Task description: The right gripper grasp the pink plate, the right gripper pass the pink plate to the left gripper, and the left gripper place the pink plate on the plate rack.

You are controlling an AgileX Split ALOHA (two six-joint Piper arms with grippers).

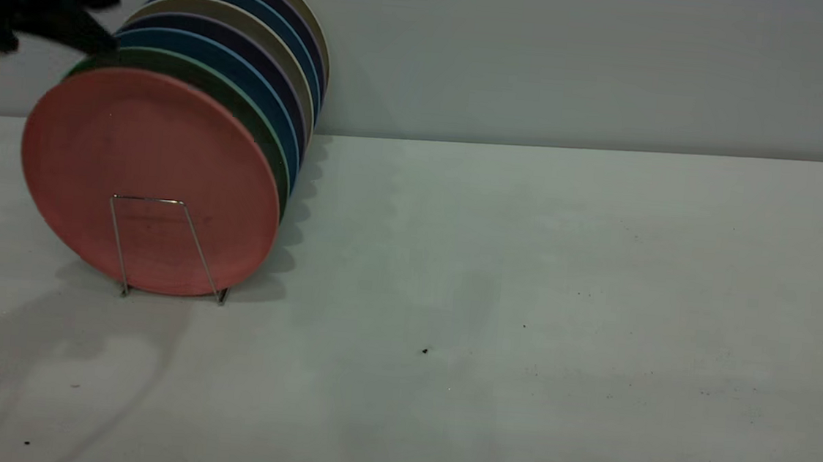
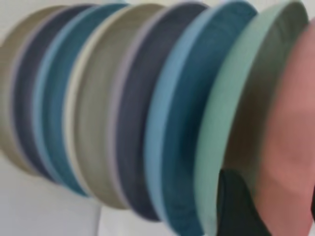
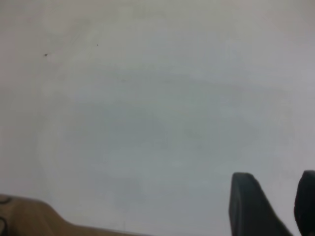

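- So the pink plate (image 1: pixel 147 177) is already standing on edge in the plate rack (image 1: pixel 161 241), front slot, with a wire loop of the rack crossing its lower face. That loop is what props it upright, I'd say.
- Right behind the pink plate sits a green plate (image 1: pixel 245 104), then a row of blue, dark and beige plates (image 1: pixel 265 36) leaning the same way, each one held by its own slot.
- My left gripper (image 1: pixel 67 31) is up at the pink plate's top rim, on the back side near the green one. In my left wrist view one dark fingertip (image 2: pixel 236 206) shows beside the pink plate (image 2: pixel 295 147), apparently not pressing it. Spread or pinched? Honestly can't tell.
- My right gripper (image 3: pixel 273 206) is well apart from the pink plate, over bare table (image 3: pixel 147 123), fingers spread with a gap between them and nothing held.
- Looks to me like the placing is basically done; backing off carefully so the rim doesn't get bumped is what's left.
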